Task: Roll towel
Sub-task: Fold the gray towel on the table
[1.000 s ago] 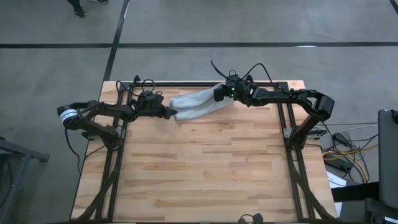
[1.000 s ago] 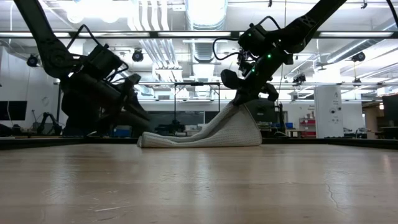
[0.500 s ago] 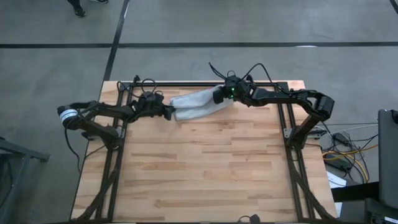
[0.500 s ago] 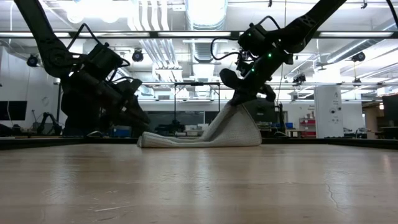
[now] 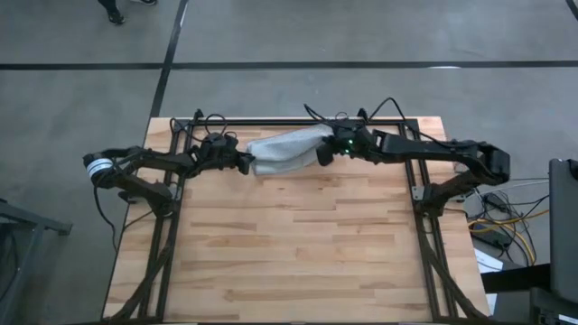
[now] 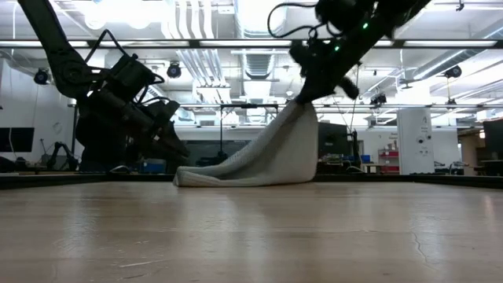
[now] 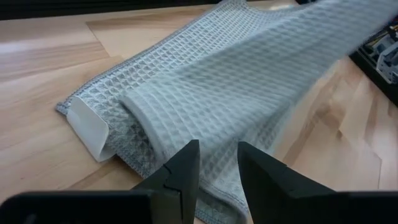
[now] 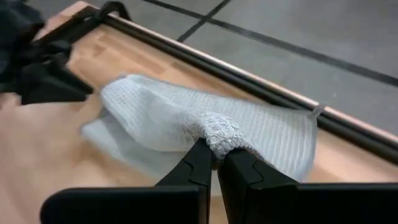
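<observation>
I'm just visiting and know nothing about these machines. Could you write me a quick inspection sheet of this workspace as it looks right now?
Surface: wooden table, bare over most of its area.
Job's things: towel, grey-blue waffle cloth at the far edge; one end lies on the wood, the other is lifted.
Clutter: nothing seen.
Grippers: right gripper shut on the towel's raised end, holding it above the table; left gripper beside the lying end, jaws slightly apart, holding nothing.
Cables: black cables loop over the right arm; more wires lie off the table's right side.
Surroundings: grey floor with dark lines; a workshop room behind.
</observation>
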